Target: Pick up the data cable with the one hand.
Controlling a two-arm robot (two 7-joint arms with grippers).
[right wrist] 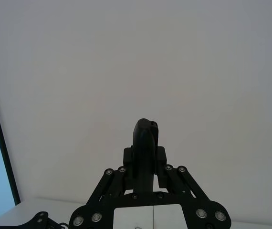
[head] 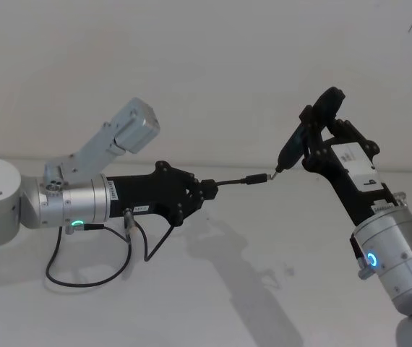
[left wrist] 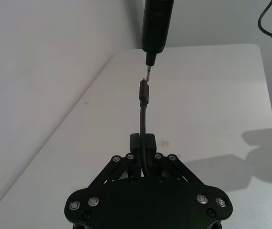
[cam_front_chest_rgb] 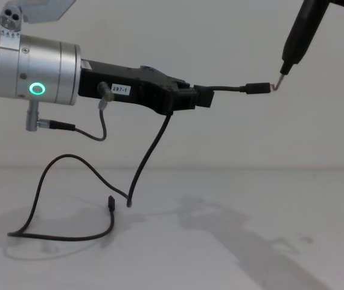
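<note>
My left gripper is shut on the data cable, a thin black lead, and holds it above the table. In the chest view the left gripper grips just behind one plug, which juts out level. The rest of the cable droops to the table and loops round to its other plug. My right gripper is raised on the right, shut on a slim black pen-like tool. The tool's metal tip touches the held plug. The right wrist view shows the right gripper clamped on that tool.
A short grey wire with metal elbow connectors hangs under my left wrist. The white table lies below both arms, with a plain wall behind. Another dark cable hangs at the far edge in the left wrist view.
</note>
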